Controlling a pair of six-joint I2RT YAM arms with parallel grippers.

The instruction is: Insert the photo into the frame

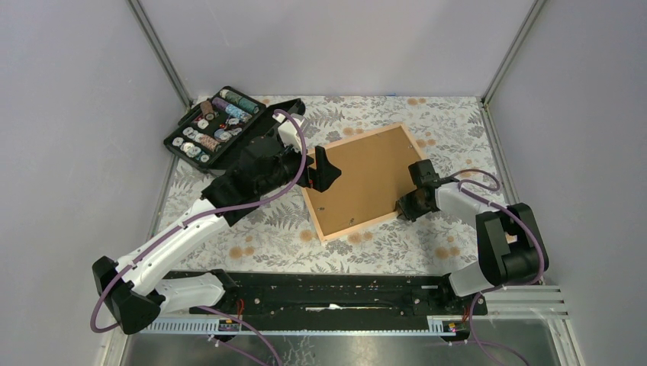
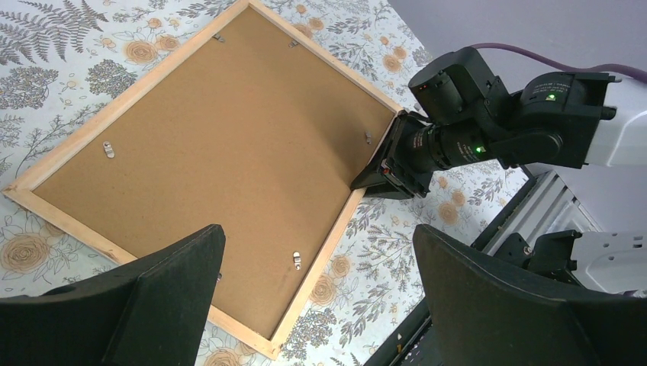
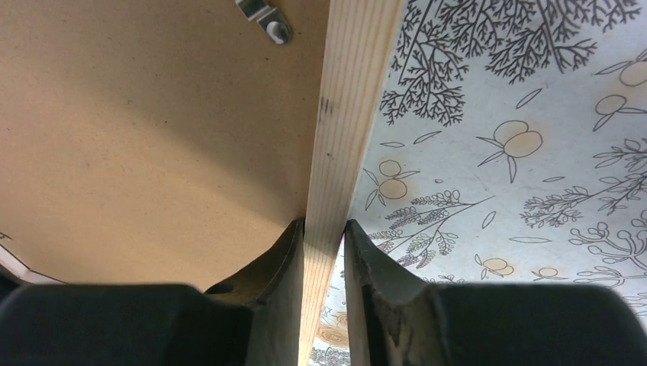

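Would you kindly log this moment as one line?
right gripper: shut on frame edge | left gripper: open | backing board: in frame

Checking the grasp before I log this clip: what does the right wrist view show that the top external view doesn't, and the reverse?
Only the right wrist view: the right jaws shut on the frame rail, one on the backing board side, one over the tablecloth, plus a metal clip close up. Only the top external view: the frame's whole outline, the open black case at the far left, and the left arm stretched toward the frame's left edge. Both: pale wood frame, brown backing board facing up, floral tablecloth.
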